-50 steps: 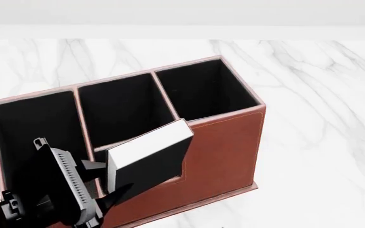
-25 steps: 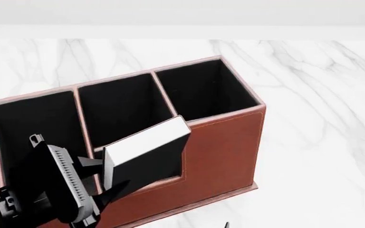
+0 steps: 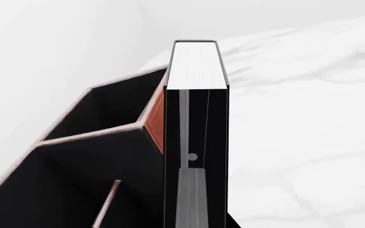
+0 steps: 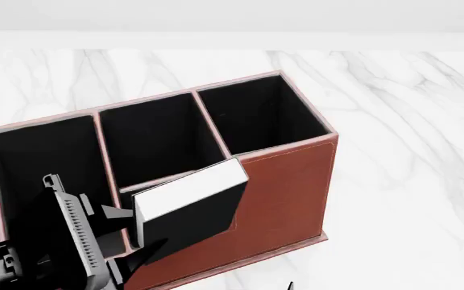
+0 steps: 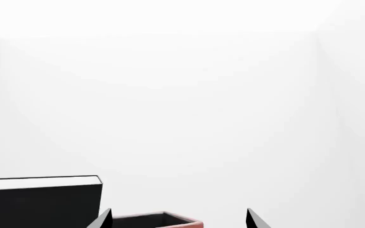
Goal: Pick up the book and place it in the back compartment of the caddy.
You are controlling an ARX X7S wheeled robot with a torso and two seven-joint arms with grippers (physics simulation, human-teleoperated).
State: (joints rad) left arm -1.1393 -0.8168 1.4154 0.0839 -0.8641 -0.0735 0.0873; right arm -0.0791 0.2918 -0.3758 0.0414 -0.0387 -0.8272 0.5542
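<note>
The caddy (image 4: 284, 193) is reddish-brown with black lining; three back compartments stand in a row behind a lower front step. The black book (image 4: 191, 211) hangs tilted over that front step, white page edge (image 4: 188, 189) up, its upper corner near the front wall of the middle and right back compartments. My left gripper (image 4: 133, 232) is shut on the book's lower left end. In the left wrist view the book (image 3: 195, 64) stands edge-on with a grey finger (image 3: 192, 199) on it, beside the caddy (image 3: 157, 118). My right gripper (image 5: 179, 221) is open, with the book (image 5: 40, 199) and caddy rim (image 5: 163, 218) beyond it.
The caddy stands on a white marble tabletop (image 4: 409, 121) that stretches to the right and behind it. A pale wall (image 4: 232, 18) runs along the table's far edge.
My left gripper and the book drifted slightly up and left, then came back right and a little lower over the caddy's front. The caddy has not moved.
</note>
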